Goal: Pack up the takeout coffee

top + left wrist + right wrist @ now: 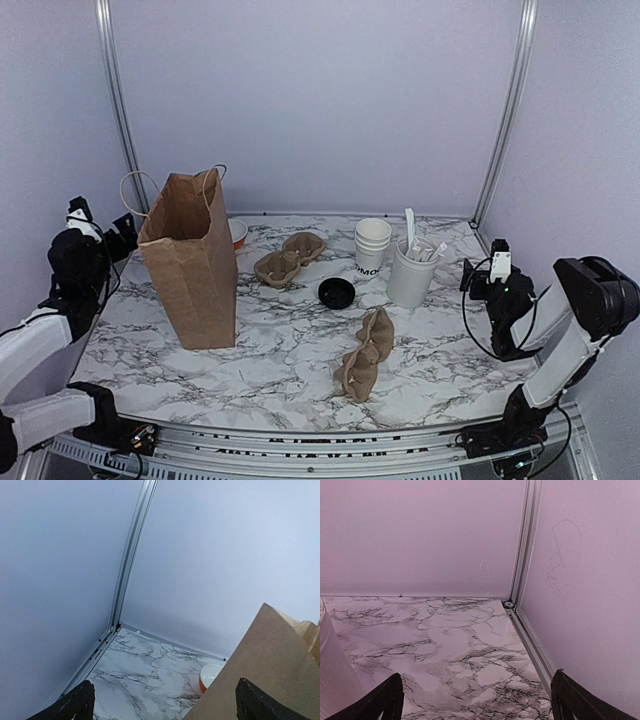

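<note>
Fingers [75, 707] spread wide on the left gripper [165, 707] and the right gripper [475, 705], both empty.
The coffee cup [372, 245] stands upright near the back edge, right of centre: white, dark lettering low on its side, top open. Its black lid [336, 292] lies flat on the bench [280, 350] just beside it. The utensil cup [411, 272] crowds its right side, so a right-hand reach could tip that over, and a hard squeeze might crush the thin paper wall.

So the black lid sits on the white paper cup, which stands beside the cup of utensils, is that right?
Not quite. In the top external view the black lid lies on the table, apart from the white paper cup, which stands beside the cup of utensils.
</note>
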